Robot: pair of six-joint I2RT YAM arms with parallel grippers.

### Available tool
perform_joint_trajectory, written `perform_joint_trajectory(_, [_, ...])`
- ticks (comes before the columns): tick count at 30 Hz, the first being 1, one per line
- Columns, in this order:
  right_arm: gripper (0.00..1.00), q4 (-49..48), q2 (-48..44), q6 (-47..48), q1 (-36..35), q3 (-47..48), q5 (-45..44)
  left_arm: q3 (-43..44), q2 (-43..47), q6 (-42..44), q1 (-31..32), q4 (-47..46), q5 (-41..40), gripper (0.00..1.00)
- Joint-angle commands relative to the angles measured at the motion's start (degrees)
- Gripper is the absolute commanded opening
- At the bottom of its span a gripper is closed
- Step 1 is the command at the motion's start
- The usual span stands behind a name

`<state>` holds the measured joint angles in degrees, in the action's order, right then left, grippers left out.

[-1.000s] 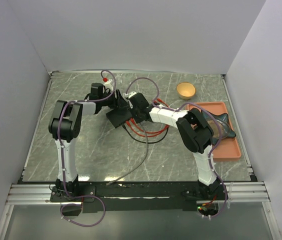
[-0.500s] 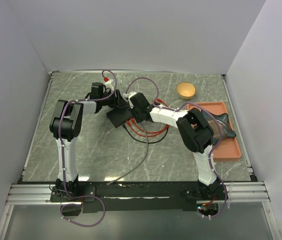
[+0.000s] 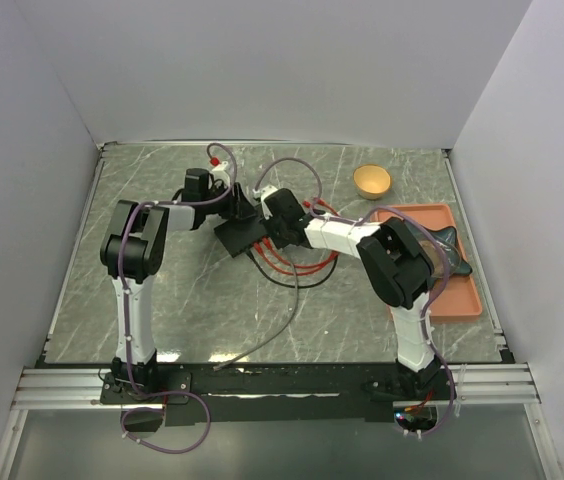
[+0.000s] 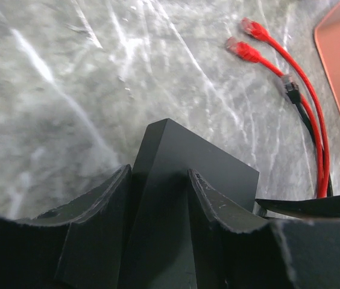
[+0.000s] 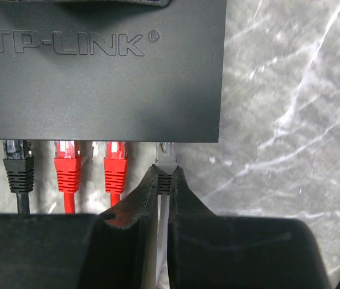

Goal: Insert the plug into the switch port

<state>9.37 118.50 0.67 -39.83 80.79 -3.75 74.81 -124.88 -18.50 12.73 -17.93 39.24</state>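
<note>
A flat black TP-LINK switch point(image 5: 100, 69) lies on the marble table, also in the top view point(image 3: 236, 232). Along its port edge sit one black plug point(image 5: 17, 165) and two red plugs point(image 5: 69, 167). My right gripper point(image 5: 166, 176) is shut on a grey plug point(image 5: 166, 158), whose clear tip is at the rightmost port of that edge. My left gripper point(image 4: 160, 180) is closing on the switch's far edge point(image 4: 182, 162). The ports themselves are hidden under the box edge.
Two loose red plugs point(image 4: 247, 37) and a black plug point(image 4: 290, 89) lie on the table. Red cables point(image 3: 297, 262) and a grey cable point(image 3: 272, 330) trail toward the front. An orange tray point(image 3: 460, 296) sits at the right, a small wooden bowl point(image 3: 371, 181) behind it.
Both grippers and the switch have hardly moved; the left gripper has closed a little.
</note>
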Motion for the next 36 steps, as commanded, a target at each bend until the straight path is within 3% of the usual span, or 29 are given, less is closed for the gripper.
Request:
perform_joint_trajectory(1, [0.00, -13.9, -5.6, -0.6, -0.1, -2.5, 2.4, -5.4, 0.6, -2.1, 7.0, 4.8, 10.2, 0.44])
perform_joint_trajectory(9, [0.00, -18.9, -10.0, 0.7, -0.9, -9.9, 3.5, -10.5, 3.7, -2.4, 9.7, 2.0, 10.3, 0.43])
perform_joint_trajectory(19, [0.00, -23.0, -13.3, 5.7, -1.6, -15.9, 10.9, -17.1, 6.4, -3.4, 12.3, -3.7, 11.1, 0.45])
perform_joint_trajectory(30, [0.00, -18.3, -12.5, 8.6, -2.0, -12.5, 13.2, -15.2, 6.5, -3.3, 12.5, -2.5, 10.7, 0.47])
perform_joint_trajectory(36, [0.00, -12.5, -8.5, 5.6, -2.0, -5.7, 11.5, -15.8, 8.2, -2.7, 13.3, -1.7, 10.9, 0.45])
